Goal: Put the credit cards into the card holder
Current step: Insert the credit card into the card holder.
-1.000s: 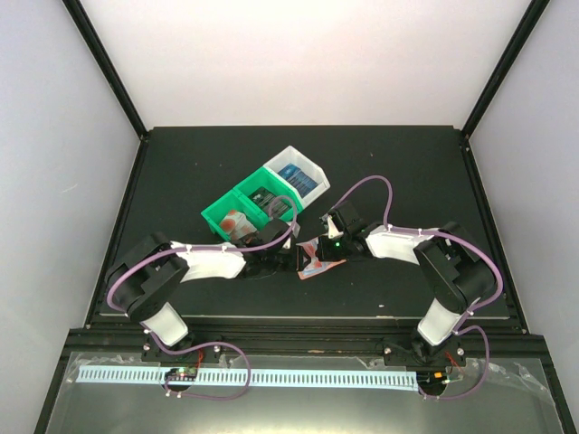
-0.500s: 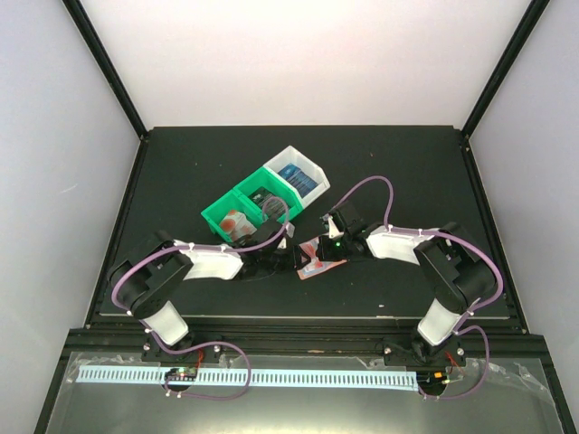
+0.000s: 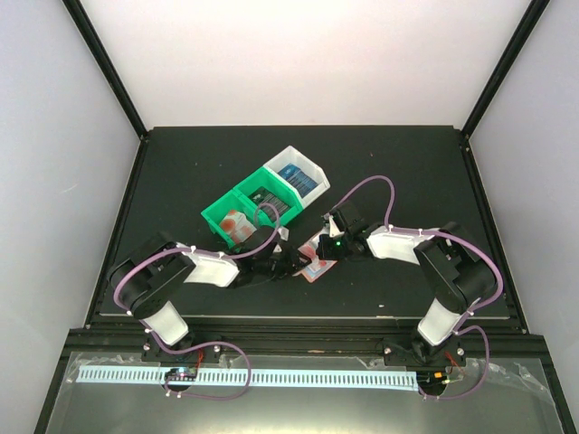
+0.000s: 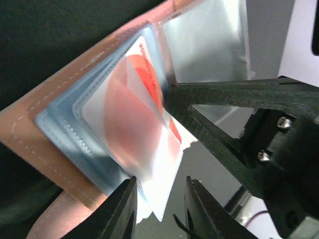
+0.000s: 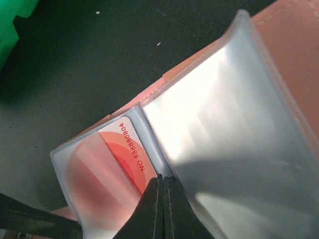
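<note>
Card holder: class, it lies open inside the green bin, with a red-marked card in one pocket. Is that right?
No. The card holder lies open on the black table beside the green bin, not inside it, as the top external view shows. A red-marked card is in one pocket.

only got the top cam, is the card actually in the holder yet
observer: Partly. The left wrist view shows the card inside a pale blue pocket of the holder, with its near end sticking out.
operator: is left gripping it
observer: No. The left gripper is open, and the card's free end lies between its jaws.
operator: and right
observer: The right gripper is shut, apparently on a clear leaf of the holder right beside that pocket.
</note>
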`<state>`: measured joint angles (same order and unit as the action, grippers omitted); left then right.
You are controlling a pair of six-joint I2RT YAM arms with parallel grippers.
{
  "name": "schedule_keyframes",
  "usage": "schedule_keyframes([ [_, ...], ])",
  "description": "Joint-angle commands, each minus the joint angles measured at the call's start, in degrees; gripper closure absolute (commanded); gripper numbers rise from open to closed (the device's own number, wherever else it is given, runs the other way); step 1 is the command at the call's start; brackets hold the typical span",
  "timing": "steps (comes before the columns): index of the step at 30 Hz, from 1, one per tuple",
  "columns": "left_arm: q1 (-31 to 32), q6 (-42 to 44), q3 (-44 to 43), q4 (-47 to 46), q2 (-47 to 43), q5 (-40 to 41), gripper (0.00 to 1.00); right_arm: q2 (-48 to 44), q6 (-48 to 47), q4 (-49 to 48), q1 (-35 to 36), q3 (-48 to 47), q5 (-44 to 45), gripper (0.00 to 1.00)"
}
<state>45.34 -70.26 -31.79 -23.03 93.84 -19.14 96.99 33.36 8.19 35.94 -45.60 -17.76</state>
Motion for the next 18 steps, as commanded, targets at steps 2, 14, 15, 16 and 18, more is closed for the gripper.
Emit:
schedule_keyframes([
  [2, -0.16, -7.79, 0.47, -16.35, 1.22, -4.46, 0.72, 2.42, 0.54, 0.96, 0.6, 2.05, 1.35, 0.99],
  [14, -0.17, -1.21, -2.11, -12.04, 3.2, -0.68, 0.72, 1.76, 0.58, 1.23, 0.59, 1.65, 1.77, 0.99],
  [15, -0.17, 0.12, -2.47, -10.8, 3.15, 0.08, 0.72, 1.64, 0.5, 1.46, 0.54, 1.32, 1.95, 0.98],
  [16, -0.17, 1.19, -2.68, -10.23, 3.08, 0.78, 0.72, 1.43, 0.37, 1.82, 0.53, 0.86, 2.17, 0.98],
  [18, -0.17, 3.52, -3.19, -9.28, 3.02, 1.82, 0.73, 0.83, -0.01, 2.92, 0.31, -0.18, 2.81, 0.96],
])
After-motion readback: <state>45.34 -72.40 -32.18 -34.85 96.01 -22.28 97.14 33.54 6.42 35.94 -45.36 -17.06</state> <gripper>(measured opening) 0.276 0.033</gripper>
